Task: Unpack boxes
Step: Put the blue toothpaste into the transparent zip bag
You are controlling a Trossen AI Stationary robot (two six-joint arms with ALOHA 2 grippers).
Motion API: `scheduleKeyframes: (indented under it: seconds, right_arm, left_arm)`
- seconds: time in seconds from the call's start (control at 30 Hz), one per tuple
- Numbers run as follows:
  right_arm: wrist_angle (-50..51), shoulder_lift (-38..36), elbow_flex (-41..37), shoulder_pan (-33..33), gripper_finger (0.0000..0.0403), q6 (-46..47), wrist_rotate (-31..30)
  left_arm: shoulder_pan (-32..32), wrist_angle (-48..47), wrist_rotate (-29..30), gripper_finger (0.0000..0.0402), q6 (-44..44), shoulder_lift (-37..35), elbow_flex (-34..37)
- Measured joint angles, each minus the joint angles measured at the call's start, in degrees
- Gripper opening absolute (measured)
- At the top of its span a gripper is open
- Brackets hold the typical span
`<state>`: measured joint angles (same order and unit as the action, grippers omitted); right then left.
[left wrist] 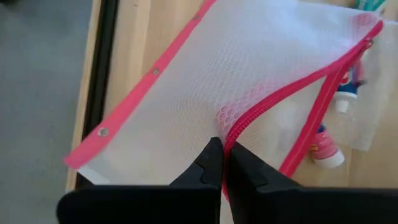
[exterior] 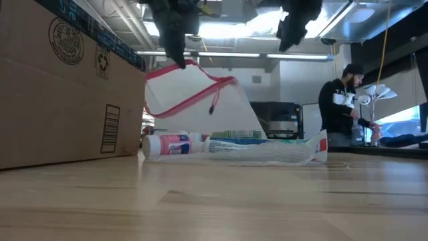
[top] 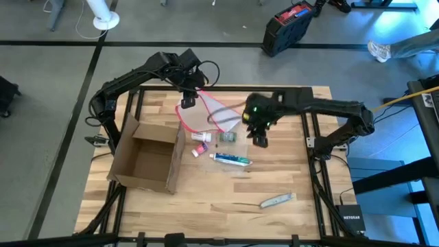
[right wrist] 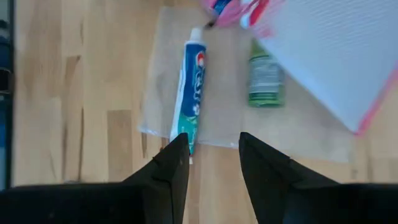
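Left pincer [top: 186,101]: pressed together on the pink zipper edge of the mesh pouch [top: 209,113]; it is held above the counter near the far edge, with the pouch lifted at that corner.
Left pincer, wrist view: the fingers [left wrist: 208,167] are seen closed on the pink zip line of the mesh pouch [left wrist: 249,81].
Right pincer [top: 258,140]: spread and holding nothing; it is raised over the middle of the counter, just beside the pouch's hanging end.
Right pincer, wrist view: the fingers [right wrist: 177,163] are seen parted above the toothpaste tube [right wrist: 191,87], with the small green bottle [right wrist: 266,78] beside the tube.
Items under the pouch: a toothpaste tube [top: 231,159], a small green bottle [top: 227,136] and a small white and pink tube [top: 200,137] are laid near the counter's centre.
Cardboard box [top: 146,154]: set open on the left side of the counter, its flaps spread outward, well apart from the right pincer.
Flat packet [top: 277,200]: laid alone toward the near right corner.
Counter [top: 206,213]: pale wood planks, framed in dark metal; the near strip is left bare.
Room: grey floor is seen all round; a black and red case [top: 288,27] is placed on the floor beyond the far edge.
Low view: a person [exterior: 338,110] is seen standing in the room behind the counter.
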<state>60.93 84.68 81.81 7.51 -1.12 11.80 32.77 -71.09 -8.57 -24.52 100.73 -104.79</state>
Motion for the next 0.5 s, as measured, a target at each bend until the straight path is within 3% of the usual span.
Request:
scheduleKeyframes:
  seconds: [0.3, 0.5]
  right_arm:
    - [-20.44, 0.06, -18.61, -9.09, 0.0133, 7.95, -6.3]
    - [-30.73, 0.07, -26.18, -12.97, 0.0133, 13.06, -12.85]
  left_arm:
    - [-2.78, 0.57, -1.21, 0.0, 3.52, 0.64, 0.0]
    - [-4.79, 0.27, -1.27, 0.0, 4.12, 2.4, 0.0]
